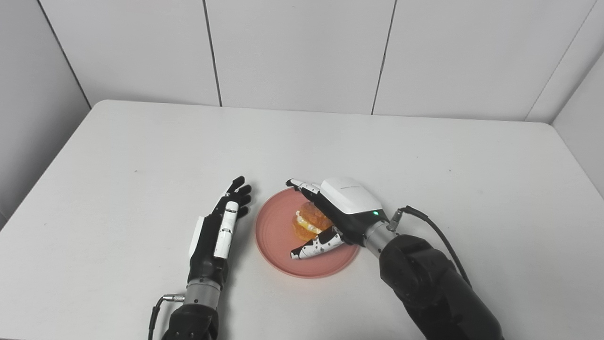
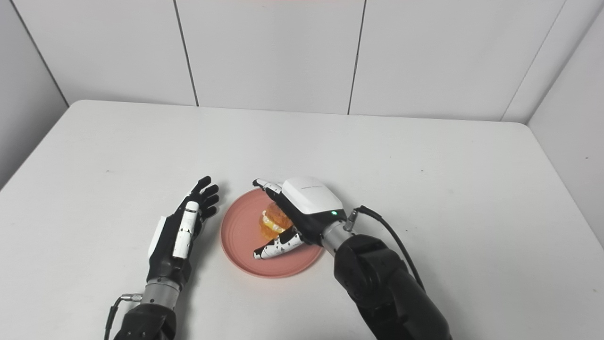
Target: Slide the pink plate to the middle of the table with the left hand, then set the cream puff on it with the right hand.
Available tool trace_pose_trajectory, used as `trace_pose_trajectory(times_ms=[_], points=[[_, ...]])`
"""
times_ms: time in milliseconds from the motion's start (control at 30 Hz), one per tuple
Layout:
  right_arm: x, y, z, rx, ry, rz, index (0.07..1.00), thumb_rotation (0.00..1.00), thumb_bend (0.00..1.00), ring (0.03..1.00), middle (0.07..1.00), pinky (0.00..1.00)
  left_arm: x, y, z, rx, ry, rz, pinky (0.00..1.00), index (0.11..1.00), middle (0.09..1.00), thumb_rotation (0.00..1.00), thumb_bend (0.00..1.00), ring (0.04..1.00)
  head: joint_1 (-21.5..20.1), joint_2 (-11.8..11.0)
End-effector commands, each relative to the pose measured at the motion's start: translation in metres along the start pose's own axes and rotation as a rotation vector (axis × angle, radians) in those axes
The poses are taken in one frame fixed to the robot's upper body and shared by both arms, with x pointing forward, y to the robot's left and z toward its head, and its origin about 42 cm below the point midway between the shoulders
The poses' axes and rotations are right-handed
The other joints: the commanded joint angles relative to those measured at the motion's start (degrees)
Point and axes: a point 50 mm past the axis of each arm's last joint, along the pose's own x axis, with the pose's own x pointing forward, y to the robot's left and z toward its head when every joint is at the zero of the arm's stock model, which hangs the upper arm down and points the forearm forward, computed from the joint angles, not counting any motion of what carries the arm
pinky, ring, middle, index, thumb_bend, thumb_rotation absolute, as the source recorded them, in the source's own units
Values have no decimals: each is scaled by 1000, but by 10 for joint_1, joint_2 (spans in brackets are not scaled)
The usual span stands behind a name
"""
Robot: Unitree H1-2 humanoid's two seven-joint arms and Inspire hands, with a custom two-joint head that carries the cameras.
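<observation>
The pink plate (image 1: 276, 236) lies on the white table near its front middle. The cream puff (image 1: 309, 221), golden with white filling, rests near the plate's middle. My right hand (image 1: 347, 203) cups around the puff from the right. Its fingers (image 1: 302, 185) reach past the puff's far side and its thumb (image 1: 311, 248) stretches along the near side. Both stand apart from the pastry, so the hand is open. My left hand (image 1: 222, 222) lies open on the table just left of the plate, fingers stretched forward, a narrow gap from the rim.
The white table (image 1: 141, 156) runs back to a panelled wall (image 1: 302, 52). Its left edge (image 1: 47, 165) and right edge (image 1: 578, 160) are in view. The right arm's cable (image 1: 439, 233) loops over the table beside the wrist.
</observation>
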Motion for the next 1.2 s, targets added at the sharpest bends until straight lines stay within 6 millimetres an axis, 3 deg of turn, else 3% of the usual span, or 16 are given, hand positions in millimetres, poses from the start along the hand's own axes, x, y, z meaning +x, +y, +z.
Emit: trace_pose_trajectory(times_ms=[0,267,600,767,1000,1033,1167], points=[[-3,-25,10,-52,-77,-104,955,548,889,898,922,868,0,-1,9,6,-73,5,887,868,894,1000,527,894,0,0],[-14,-38,9,-21,-90,-186,1000,760,930,935,963,906,0,-2,10,17,-79,-2,888,870,893,1000,519,894,2,1],[-40,-50,-16,162,-35,-394,1000,941,887,980,1000,930,-2,-3,8,34,-77,-28,892,886,902,1000,505,898,1,0],[-54,-38,-33,314,9,-482,1000,991,824,960,1000,868,-2,-4,10,45,-74,-30,888,882,898,1000,502,893,2,-1],[-71,-12,-44,526,61,-512,970,1000,726,943,979,865,-2,-3,10,54,-74,-38,886,883,897,1000,490,890,3,0],[-73,-7,-45,553,67,-510,965,1000,663,942,976,871,-2,-2,9,57,-74,-40,886,882,898,1000,493,890,3,0],[-76,11,-49,643,100,-500,948,1000,571,934,952,878,-3,-2,11,53,-67,-42,888,881,899,1000,493,890,4,1]])
